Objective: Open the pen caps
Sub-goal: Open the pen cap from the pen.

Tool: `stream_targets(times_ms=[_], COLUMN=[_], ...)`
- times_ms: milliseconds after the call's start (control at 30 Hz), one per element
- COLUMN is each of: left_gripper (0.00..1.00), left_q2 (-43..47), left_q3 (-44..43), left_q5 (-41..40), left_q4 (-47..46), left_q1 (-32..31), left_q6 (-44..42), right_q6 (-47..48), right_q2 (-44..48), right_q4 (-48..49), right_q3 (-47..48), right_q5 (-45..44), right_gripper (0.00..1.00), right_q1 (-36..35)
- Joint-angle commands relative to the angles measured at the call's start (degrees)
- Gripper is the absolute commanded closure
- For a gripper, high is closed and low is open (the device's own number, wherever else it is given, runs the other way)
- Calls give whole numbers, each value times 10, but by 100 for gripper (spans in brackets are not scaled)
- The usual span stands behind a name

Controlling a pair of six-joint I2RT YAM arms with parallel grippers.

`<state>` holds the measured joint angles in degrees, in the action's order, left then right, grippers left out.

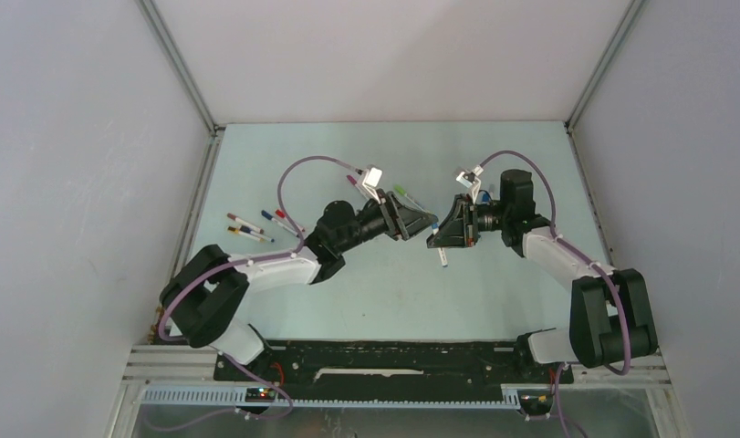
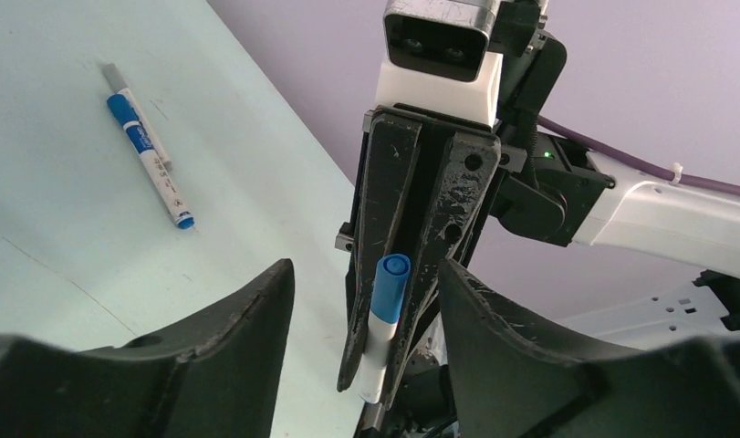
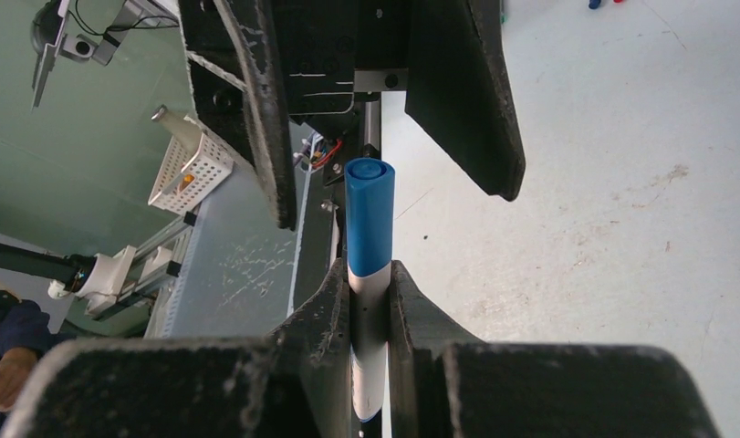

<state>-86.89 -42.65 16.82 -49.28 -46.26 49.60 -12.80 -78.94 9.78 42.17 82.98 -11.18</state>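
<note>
Blue plastic, smooth and matte, forms the stubby cap (image 3: 370, 214) at the centre of it all: a plain cylinder with a small raised rim round its flat end. It sits on a slim white marker (image 3: 367, 360), whose round barrel is pinched between the two fingers of the right gripper (image 3: 370, 278). Those fingers are black, hard-looking and heavily scuffed, and they are clamped tight on the barrel just below the cap.

The left gripper (image 2: 364, 274) faces it head on. Its jaws stand apart, one thick black finger (image 3: 462, 91) on each side of the cap, with a sliver of gap showing on both sides, so nothing is gripped there. Its inner faces are scratched pale along the edges.

Both grippers meet above the middle of the pale mint table (image 1: 366, 301), whose surface is flat, with faint smudges and hairline scratches. The white side walls (image 1: 74, 182) stand well apart from the two arms.

Loose markers (image 1: 250, 228) lie in a scattered bunch on the table's left part, close to the left arm. A green-ended marker (image 1: 406, 193) lies just beyond the grippers. In the left wrist view a blue-banded marker (image 2: 147, 151) lies flat on the table, well clear of the fingers.
</note>
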Motion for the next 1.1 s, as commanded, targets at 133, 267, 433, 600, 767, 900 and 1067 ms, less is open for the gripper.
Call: stream_targets(times_ms=[133,267,433,600,767,900,1067], left_gripper=[54,56,58,61,61,76,100], left_q2=[-23,-32,-38,-44,-50,-50,-40], left_q3=[-40,-50,-54,-58,-60,-62,-58], left_q5=[8,13,18,24,26,23,1], left_q4=[-37,-36,-40,-41,-41,-41,-35], left_q1=[-5,-6,-6,-7,-9,-9,-9], left_q6=[20,21,23,28,30,30,24], right_q6=[14,13,15,15,15,15,12], right_q2=[-6,-8,-13,-16,-17,-18,-21], right_q4=[-4,-4,-8,-11,-13,-13,-11], right_q3=[23,24,26,29,29,29,29], right_q5=[16,16,17,19,20,21,20], right_gripper=[100,100,100,100,100,100,99], right_q1=[-5,-5,-6,-6,-6,-7,-8])
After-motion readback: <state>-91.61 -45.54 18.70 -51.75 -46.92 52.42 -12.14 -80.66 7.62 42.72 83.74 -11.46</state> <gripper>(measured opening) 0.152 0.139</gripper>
